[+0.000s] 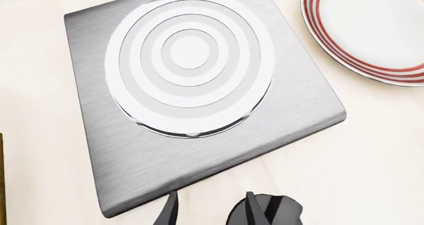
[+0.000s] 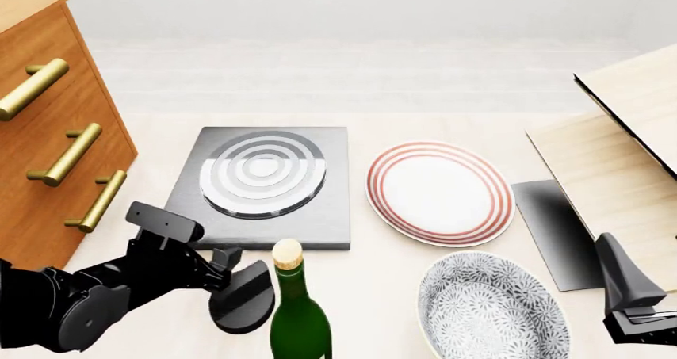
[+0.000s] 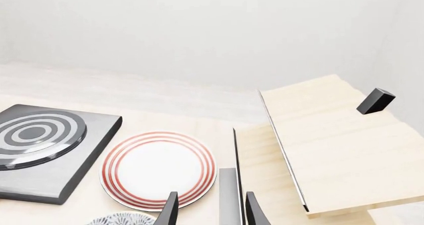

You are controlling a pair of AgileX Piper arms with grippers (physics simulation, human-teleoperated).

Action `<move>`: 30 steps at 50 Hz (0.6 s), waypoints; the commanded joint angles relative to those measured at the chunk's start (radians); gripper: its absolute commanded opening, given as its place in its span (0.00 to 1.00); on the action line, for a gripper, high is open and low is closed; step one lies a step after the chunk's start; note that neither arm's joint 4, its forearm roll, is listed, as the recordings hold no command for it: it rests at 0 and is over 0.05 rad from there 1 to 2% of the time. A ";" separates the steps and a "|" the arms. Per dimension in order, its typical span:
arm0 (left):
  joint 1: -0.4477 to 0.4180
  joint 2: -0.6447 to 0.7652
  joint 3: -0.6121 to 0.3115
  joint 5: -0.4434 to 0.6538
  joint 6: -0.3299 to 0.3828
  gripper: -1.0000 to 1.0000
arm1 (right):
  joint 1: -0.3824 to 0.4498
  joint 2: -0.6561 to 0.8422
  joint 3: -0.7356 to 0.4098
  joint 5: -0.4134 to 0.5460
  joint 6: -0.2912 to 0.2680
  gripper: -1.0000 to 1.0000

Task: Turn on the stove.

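The stove (image 2: 265, 186) is a dark grey square slab with one round burner (image 2: 262, 173) of silver-grey rings, left of the table's middle. Its black ridged knob (image 2: 243, 295) lies apart from the slab, near the front edge. My left gripper (image 2: 227, 264) is right beside the knob, open. In the left wrist view the stove (image 1: 198, 150) fills the frame. There the knob (image 1: 275, 210) shows just behind one finger, and nothing sits in the gap of the left gripper (image 1: 212, 214). My right gripper (image 2: 613, 257) is at the front right, far from the stove; in the right wrist view it (image 3: 210, 212) stands open and empty.
A green wine bottle (image 2: 298, 315) stands right of the knob. A red-ringed white plate (image 2: 439, 192) lies right of the stove and a patterned bowl (image 2: 492, 311) in front of it. A wooden drawer cabinet (image 2: 53, 121) stands at left, wooden boards (image 2: 613, 161) at right.
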 commanded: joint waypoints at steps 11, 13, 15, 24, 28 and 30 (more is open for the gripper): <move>-0.015 -0.142 0.102 0.022 0.019 1.00 | 0.002 -0.002 0.000 0.002 -0.003 1.00; -0.019 -0.176 0.113 0.037 0.012 1.00 | 0.002 0.001 0.000 0.000 -0.002 1.00; -0.019 -0.181 0.121 0.031 0.013 1.00 | 0.003 0.000 0.000 0.001 -0.002 1.00; -0.006 -0.277 0.130 0.090 0.026 1.00 | 0.003 0.001 0.000 0.000 -0.002 1.00; 0.012 -0.412 0.118 0.195 0.042 1.00 | 0.003 0.002 0.000 -0.001 -0.003 1.00; 0.030 -0.509 0.110 0.266 0.032 1.00 | 0.002 0.001 0.000 0.001 -0.004 1.00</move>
